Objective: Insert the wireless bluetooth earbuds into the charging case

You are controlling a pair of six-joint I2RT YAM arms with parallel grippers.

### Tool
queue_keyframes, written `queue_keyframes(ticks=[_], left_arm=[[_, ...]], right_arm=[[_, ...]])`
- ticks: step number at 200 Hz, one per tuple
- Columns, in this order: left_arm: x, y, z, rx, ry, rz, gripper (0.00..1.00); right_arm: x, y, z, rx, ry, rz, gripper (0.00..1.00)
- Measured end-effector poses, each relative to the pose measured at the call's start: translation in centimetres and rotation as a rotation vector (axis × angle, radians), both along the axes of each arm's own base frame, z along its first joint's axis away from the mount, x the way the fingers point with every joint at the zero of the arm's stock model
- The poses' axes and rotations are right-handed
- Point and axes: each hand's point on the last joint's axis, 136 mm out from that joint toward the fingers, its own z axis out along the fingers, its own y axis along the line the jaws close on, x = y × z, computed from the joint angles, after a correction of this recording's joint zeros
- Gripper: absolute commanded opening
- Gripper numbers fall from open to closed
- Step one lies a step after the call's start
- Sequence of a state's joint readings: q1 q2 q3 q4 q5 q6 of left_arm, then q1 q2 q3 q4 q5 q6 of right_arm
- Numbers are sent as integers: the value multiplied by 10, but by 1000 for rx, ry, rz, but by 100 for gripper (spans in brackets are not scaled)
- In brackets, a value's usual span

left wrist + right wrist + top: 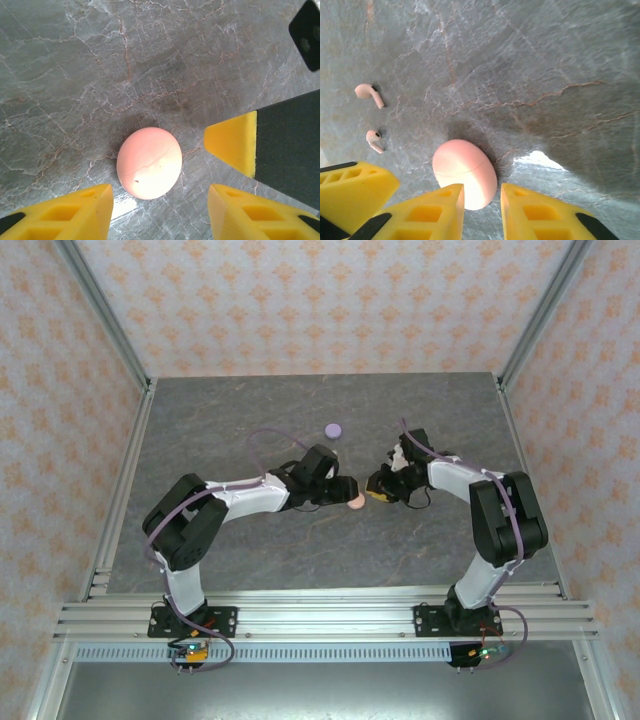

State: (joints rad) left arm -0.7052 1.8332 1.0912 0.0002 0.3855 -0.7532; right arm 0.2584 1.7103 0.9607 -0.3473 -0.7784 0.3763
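Both grippers crowd the shut pink charging case (149, 162) at mid-table (230, 440). Left gripper (157, 217): fingers spread, the case untouched just ahead. Right gripper (482, 215): fingers narrowly apart, pinching nothing. Two pink earbuds (369, 94) lie loose at the right wrist view's left edge. Next, I reckon: steady the case and pry the lid. The lilac case (333, 429) sits clear of it all.

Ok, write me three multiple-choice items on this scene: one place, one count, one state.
1. The lilac case lies: A) farther back than the pink case; B) nearer the front edge than it; C) between jaws.
2. Pink earbuds lying loose: A) one; B) two; C) four.
3. The pink case's lid is: A) shut; B) open; C) off.
Key: 1 A, the top view shows it behind the pink one; 2 B, the right wrist view shows a pair; 3 A, only a thin seam shows.
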Motion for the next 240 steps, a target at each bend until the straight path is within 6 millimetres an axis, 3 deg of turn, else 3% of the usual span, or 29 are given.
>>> queue_keyframes(ticks=[87, 126, 190, 240], left_arm=[[-5, 1, -7, -6, 11, -4, 54], [-5, -1, -11, -14, 18, -14, 54], [-6, -2, -37, 5, 60, -11, 54], [-1, -8, -35, -37, 60, -2, 52]], right_arm=[[-8, 10, -15, 49, 54, 58, 31], [-6, 13, -18, 49, 60, 67, 27], [-4, 15, -17, 56, 52, 67, 19], [-3, 15, -16, 60, 51, 66, 19]])
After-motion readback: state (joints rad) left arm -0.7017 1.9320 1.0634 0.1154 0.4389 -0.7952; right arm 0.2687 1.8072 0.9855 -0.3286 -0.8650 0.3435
